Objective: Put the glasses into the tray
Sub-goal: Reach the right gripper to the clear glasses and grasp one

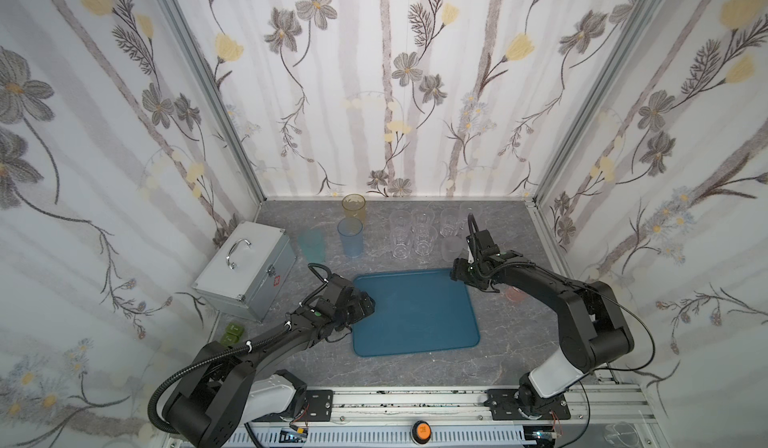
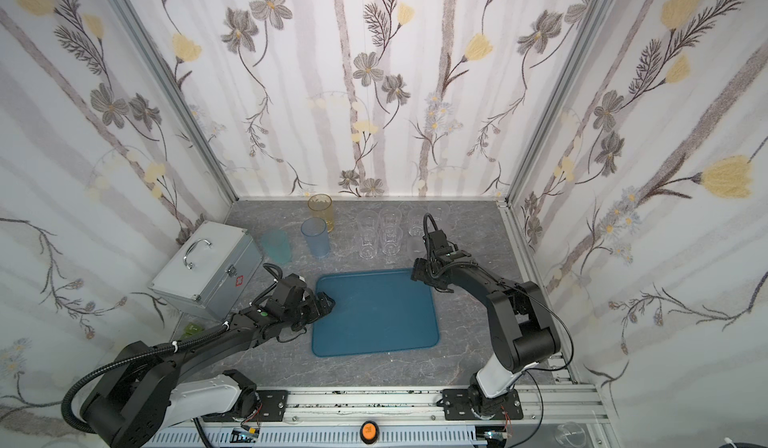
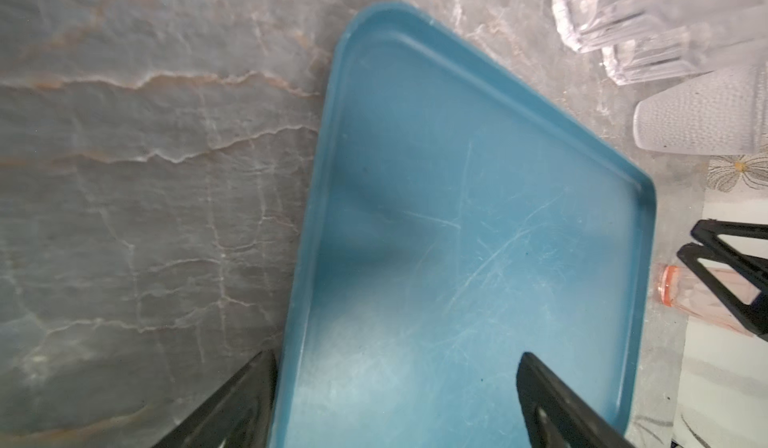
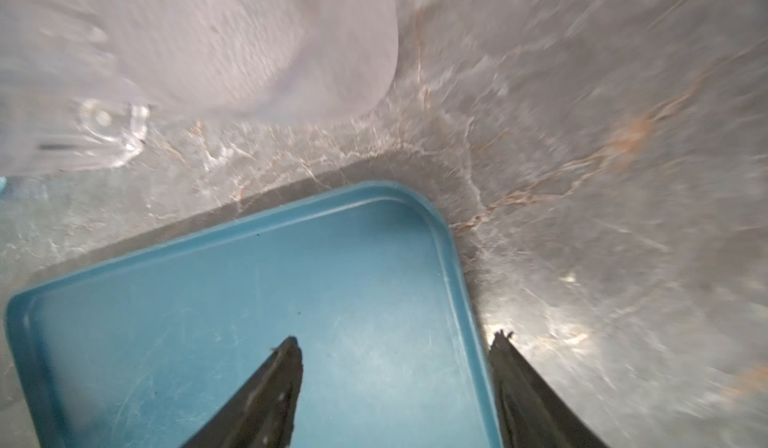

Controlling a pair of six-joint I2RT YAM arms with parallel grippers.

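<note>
1. Left wrist view: my left gripper (image 3: 397, 356) hangs over the tray (image 3: 457, 184), fingers (image 3: 548, 400) spread, holding nothing.
2. My right gripper (image 4: 395, 337) hovers at the tray's back right corner, fingers also spread, nothing between them.
3. Glasses (image 1: 409, 233) stand on the table (image 1: 415, 367) behind the tray in both top views; a pink one (image 1: 515, 294) sits to its right.

Teal-blue tray (image 1: 415, 313) lying flat, rounded corners, low rim. Behind it, upright glasses: amber (image 1: 354, 206), blue (image 1: 350, 237), teal (image 1: 312, 244) to left; clear faceted cluster (image 1: 411, 233) mid; frosted (image 1: 452, 247) nr far-right corner. Pink (image 1: 515, 294) beside right edge, partly hidden.
</note>
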